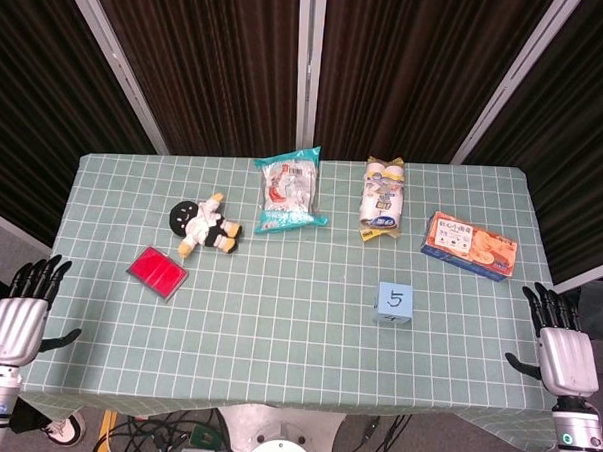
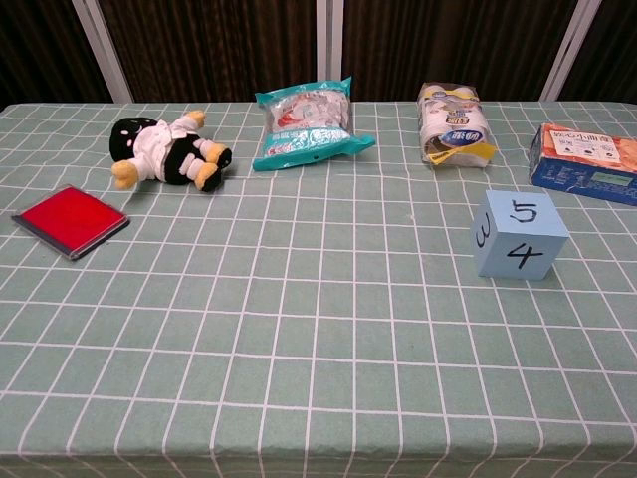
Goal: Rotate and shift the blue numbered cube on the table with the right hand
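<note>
Blue numbered cube sitting untouched, 5 facing up. Right hand waiting beside it, off the table edge, fingers spread wide, holding nothing, likely pre-reach.

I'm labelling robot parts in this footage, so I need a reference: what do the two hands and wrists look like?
Both match. The left hand and right hand have a silver-grey metallic back plate and black segmented fingers with a black thumb. Below each sits a pale grey cylindrical wrist; the right one shows a small green-ringed round mark. They show only in the head view.
</note>
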`<state>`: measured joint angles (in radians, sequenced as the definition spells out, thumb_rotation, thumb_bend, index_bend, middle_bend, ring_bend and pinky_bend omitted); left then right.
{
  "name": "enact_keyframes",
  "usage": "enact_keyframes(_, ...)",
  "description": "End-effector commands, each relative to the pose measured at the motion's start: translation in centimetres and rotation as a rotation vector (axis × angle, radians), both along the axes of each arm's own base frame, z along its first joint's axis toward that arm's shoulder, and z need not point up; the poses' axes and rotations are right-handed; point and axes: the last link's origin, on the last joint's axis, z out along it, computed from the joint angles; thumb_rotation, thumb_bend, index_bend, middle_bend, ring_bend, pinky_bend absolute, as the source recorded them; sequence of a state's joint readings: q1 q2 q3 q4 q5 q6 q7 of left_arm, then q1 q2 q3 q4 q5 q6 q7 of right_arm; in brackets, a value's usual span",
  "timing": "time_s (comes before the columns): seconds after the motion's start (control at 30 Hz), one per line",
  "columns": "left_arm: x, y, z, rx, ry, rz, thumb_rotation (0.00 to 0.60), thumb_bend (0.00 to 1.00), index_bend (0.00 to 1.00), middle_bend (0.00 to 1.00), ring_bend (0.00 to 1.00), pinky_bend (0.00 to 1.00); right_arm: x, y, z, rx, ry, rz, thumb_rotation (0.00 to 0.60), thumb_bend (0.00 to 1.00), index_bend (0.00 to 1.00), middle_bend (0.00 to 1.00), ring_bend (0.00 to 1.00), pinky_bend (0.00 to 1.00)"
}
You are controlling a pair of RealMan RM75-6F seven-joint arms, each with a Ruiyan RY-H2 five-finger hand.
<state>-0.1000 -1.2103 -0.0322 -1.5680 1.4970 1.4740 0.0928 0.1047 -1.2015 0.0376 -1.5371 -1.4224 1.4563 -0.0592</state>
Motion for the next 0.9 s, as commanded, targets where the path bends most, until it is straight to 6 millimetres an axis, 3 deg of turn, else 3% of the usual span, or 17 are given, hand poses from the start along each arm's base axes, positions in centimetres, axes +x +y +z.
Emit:
enact_keyframes(0.03,0.1,-0.1,-0.1,-0.003,-0.006,-0.002,0.6,0.0,0.04,0.0,0.0,0.0,0.0,0.1,0.0,0.007,0.003,0.0,0.6,0.03,0.0,0.0,0.0,0.0)
enact_keyframes(0.27,0.3,-0.1,0.0,-0.006,-0.006,-0.004,0.6,0.0,0.04,0.0,0.0,0.0,0.2,0.0,0.3,0.011,-0.003,0.002,0.6,0.04,0.0,0.0,0.0,0.0)
enact_keyframes(0.33,0.5,0.0,0.0,-0.006,-0.007,-0.008,0.6,0.0,0.04,0.0,0.0,0.0,0.4,0.0,0.3,0.017,-0.005,0.008,0.6,0.11,0.0,0.0,0.0,0.0)
enact_keyframes(0.4,0.6,0.1,0.0,-0.008,-0.004,-0.015,0.6,0.0,0.04,0.0,0.0,0.0,0.7,-0.1,0.2,0.043,-0.006,0.02,0.6,0.33,0.0,0.0,0.0,0.0)
enact_keyframes(0.47,0.5,0.1,0.0,-0.014,-0.006,-0.01,0.6,0.0,0.04,0.0,0.0,0.0,0.9,-0.3,-0.1,0.072,-0.01,0.031,0.6,0.81,0.0,0.0,0.0,0.0)
enact_keyframes(0.53,0.5,0.0,-0.1,-0.019,-0.006,-0.007,0.6,0.0,0.04,0.0,0.0,0.0,1.1,-0.3,-0.5,0.128,-0.011,0.039,0.6,1.0,0.0,0.0,0.0,0.0)
enact_keyframes(0.6,0.3,-0.2,-0.3,-0.019,-0.006,-0.007,0.6,0.0,0.04,0.0,0.0,0.0,1.4,-0.4,-0.7,0.136,-0.034,0.048,0.6,1.0,0.0,0.0,0.0,0.0)
enact_keyframes(0.63,0.3,-0.2,-0.4,-0.019,-0.009,-0.004,0.6,0.0,0.04,0.0,0.0,0.0,1.5,-0.5,-0.7,0.123,-0.032,0.057,0.6,1.0,0.0,0.02,0.01,0.03)
enact_keyframes(0.73,0.1,-0.2,-0.6,-0.022,-0.017,0.0,0.6,0.0,0.04,0.0,0.0,0.0,1.8,-0.6,-0.6,0.082,-0.029,0.088,0.6,1.0,0.0,0.15,0.13,0.27)
enact_keyframes(0.8,0.0,-0.2,-0.6,-0.025,-0.015,-0.004,0.6,0.0,0.04,0.0,0.0,0.01,2.1,-0.7,-0.5,0.055,-0.004,0.119,0.6,1.0,0.0,0.23,0.25,0.4)
enact_keyframes(0.9,0.1,-0.1,-0.4,-0.021,-0.014,-0.01,0.6,0.0,0.04,0.0,0.0,0.01,2.6,-0.6,-0.7,0.024,-0.006,0.162,0.6,1.0,0.0,0.44,0.5,0.64)
